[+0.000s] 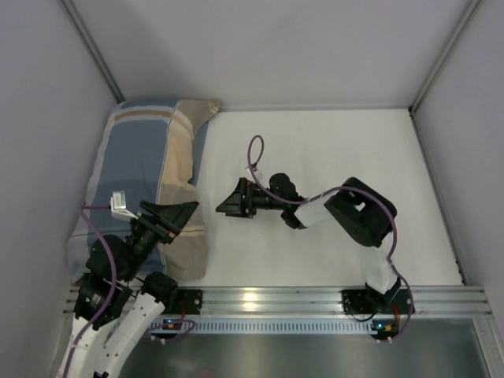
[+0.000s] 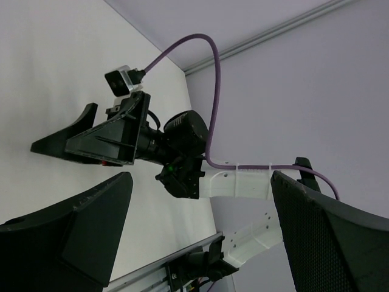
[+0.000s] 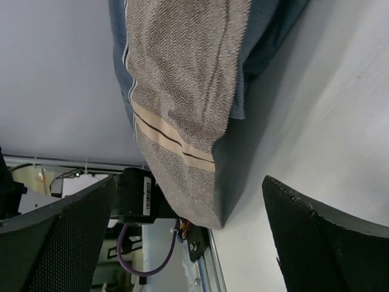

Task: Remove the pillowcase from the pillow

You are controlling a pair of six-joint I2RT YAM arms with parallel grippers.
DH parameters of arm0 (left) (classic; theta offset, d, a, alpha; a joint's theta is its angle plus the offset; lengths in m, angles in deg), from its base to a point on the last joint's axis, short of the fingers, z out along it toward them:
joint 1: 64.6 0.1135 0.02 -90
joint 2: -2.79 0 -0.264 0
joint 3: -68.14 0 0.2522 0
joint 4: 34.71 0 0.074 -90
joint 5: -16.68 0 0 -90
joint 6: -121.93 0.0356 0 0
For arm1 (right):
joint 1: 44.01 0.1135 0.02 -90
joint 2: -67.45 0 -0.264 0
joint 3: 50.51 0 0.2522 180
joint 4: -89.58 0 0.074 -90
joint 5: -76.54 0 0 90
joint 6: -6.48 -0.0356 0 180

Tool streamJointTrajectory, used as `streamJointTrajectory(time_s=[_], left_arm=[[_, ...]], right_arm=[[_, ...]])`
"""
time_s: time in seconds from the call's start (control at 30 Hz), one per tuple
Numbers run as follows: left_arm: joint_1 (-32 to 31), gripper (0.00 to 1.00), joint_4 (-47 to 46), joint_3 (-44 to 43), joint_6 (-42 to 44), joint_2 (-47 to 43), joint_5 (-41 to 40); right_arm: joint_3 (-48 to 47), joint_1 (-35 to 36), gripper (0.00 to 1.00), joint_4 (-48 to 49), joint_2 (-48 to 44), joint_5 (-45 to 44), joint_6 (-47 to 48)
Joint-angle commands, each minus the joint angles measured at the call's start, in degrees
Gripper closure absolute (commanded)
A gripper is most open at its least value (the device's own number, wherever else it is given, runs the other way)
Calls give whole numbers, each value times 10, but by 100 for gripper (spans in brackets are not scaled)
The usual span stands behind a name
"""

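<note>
Status from the top view:
- The pillowcase (image 1: pixel 138 157) lies at 9 o'clock on the worktop (image 1: pixel 331 157), pushed up against the side wall (image 1: pixel 39 118). Its long axis runs 12 to 6. It's plump and full, with the blue face up and the tan band (image 1: pixel 177 150) along its 3 o'clock side.
- The pillow is entirely covered by the cloth, so we see none of it.
- The left end effector (image 1: pixel 189 216) is over the 3 o'clock edge of the pillowcase, pointing toward 3 o'clock. Its fingers are spread wide with nothing between them. It does not touch the cloth.
- The right end effector (image 1: pixel 228 198) is near the worktop centre, pointing toward 9 o'clock. It is over bare worktop, just off the pillowcase's 3 o'clock edge. Its fingers are also wide apart and hold nothing.
- The two end effectors point toward each other, with the left one well above the right.

Wrist views:
- The right wrist view looks straight at the pillowcase, where we see herringbone tan fabric with a cream stripe and blue cloth on either side of it. White worktop is at 3 o'clock. Its own fingers sit at the lower corners, clear of the cloth.
- The left wrist view looks across at the right arm and its purple cable (image 2: pixel 206 91), with no cloth in frame.

The aluminium rail (image 1: pixel 315 299) runs along the 6 o'clock edge and carries both arm bases.
</note>
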Motion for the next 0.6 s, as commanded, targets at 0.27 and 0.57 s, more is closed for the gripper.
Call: streamJointTrajectory(time_s=[0.27, 0.57], left_arm=[[0, 1, 4, -5, -13, -9, 20], [0, 2, 4, -33, -8, 5, 29]], right_arm=[[-172, 107, 1, -63, 89, -63, 76], [-250, 139, 1, -244, 119, -168, 169]])
